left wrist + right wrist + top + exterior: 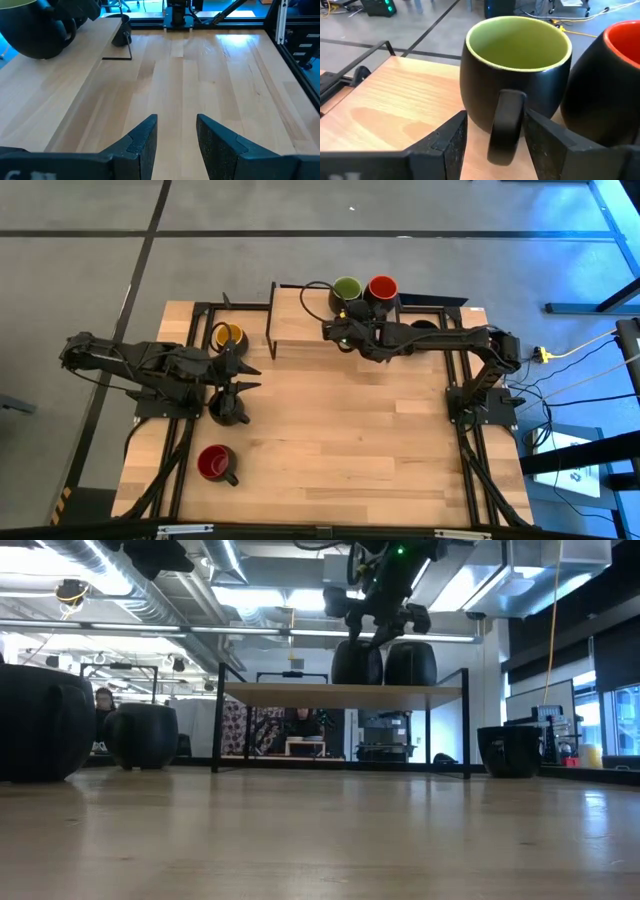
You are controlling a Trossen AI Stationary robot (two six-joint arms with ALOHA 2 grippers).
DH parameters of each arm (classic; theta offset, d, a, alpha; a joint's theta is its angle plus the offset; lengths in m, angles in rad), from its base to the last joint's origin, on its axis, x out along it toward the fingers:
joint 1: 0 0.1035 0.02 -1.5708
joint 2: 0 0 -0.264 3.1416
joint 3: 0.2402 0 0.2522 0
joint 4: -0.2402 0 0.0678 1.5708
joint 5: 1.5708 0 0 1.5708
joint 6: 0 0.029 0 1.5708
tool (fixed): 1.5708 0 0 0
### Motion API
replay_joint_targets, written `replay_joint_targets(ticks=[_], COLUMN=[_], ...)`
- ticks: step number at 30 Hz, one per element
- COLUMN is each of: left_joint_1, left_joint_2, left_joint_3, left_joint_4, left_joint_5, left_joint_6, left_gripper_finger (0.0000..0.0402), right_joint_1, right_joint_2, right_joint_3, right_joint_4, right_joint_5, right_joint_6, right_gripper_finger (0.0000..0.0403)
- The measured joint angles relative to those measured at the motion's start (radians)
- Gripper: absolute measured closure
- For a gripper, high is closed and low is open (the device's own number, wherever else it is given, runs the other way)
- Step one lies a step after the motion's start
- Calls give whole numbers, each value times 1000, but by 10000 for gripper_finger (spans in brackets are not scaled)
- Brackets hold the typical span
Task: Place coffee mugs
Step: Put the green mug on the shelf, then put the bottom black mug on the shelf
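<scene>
Fingers of the right gripper (495, 137) spread either side of the green mug's (517, 65) handle.
Green mug and red mug (382, 288) stand side by side on the raised shelf (300, 315); left gripper (176, 140), fingers parted, waits over the table (350, 430).

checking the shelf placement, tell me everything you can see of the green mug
The green mug is round-bellied, glossy black outside and pale green inside, seemingly glazed ceramic, and looks empty. It stands upright on the raised wooden shelf at the table's far side, beside the red-lined mug, very close or touching. Its black loop handle points at the right end effector, whose open fingers flank the handle without clearly gripping it.
</scene>
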Motion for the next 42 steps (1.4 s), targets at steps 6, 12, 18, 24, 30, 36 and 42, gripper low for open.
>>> replay_joint_targets(ticks=[6,12,18,24,30,36,42], left_joint_1=[0,0,0,0,1,0,0], left_joint_2=[0,0,0,0,0,15,16], left_joint_3=[0,0,0,0,0,1,2], left_joint_4=[0,0,0,0,0,0,-5], left_joint_5=[0,0,0,-21,-77,13,65], left_joint_6=[0,0,-5,-49,-113,-170,-257], left_gripper_finger=[270,270,270,252,232,230,230], right_joint_1=[2,79,219,389,507,561,590], right_joint_2=[-5,-43,-72,-70,-70,-70,-70], right_joint_3=[48,100,100,4,-149,-225,-243], right_joint_4=[-38,-72,-94,1,192,171,139], right_joint_5=[-23,-37,-138,-278,-253,-250,-312], right_joint_6=[-51,-109,-182,-147,-53,25,11], right_gripper_finger=[226,226,226,226,226,226,226])
